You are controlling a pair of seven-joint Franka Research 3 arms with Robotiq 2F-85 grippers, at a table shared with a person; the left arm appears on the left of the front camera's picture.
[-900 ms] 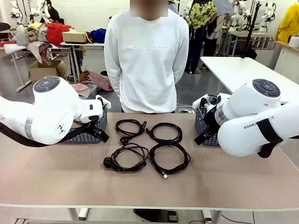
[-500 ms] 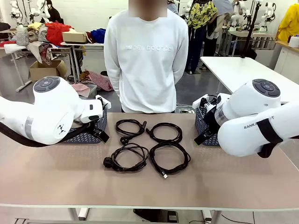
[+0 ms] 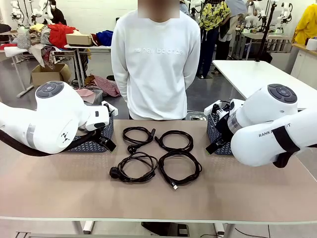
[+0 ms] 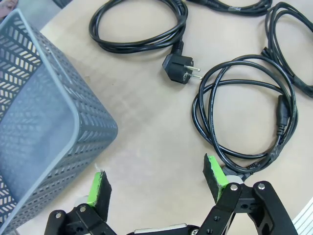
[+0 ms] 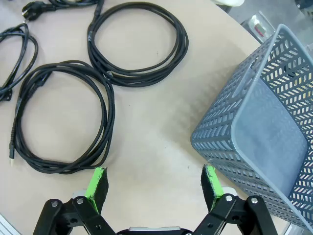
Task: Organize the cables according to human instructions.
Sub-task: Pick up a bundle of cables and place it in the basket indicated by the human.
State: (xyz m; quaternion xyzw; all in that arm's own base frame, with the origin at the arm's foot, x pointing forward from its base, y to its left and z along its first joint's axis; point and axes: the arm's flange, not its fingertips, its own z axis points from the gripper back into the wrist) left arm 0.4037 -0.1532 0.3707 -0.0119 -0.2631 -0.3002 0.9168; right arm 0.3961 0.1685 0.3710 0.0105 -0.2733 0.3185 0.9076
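Note:
Four black cables lie coiled mid-table in a two-by-two block: a back-left coil (image 3: 132,148) and a front-left coil (image 3: 115,173) with chunky plugs, a back-right coil (image 3: 174,150) and a front-right coil (image 3: 174,187) with small connectors. My left gripper (image 3: 107,143) hovers left of them, open and holding nothing; its wrist view shows the gripper (image 4: 156,174) over bare table, a plugged coil (image 4: 178,68) and another coil (image 4: 282,111) beyond. To the right of the block is my right gripper (image 3: 213,145), also open and holding nothing (image 5: 154,177), facing two coils (image 5: 137,78) (image 5: 108,112).
A dark mesh basket (image 3: 94,145) (image 4: 34,122) stands by the left gripper, and another basket (image 3: 216,133) (image 5: 264,127) by the right one. A person in a white sweatshirt (image 3: 155,59) stands at the far edge, with the hands out of sight. Bare table stretches along the front.

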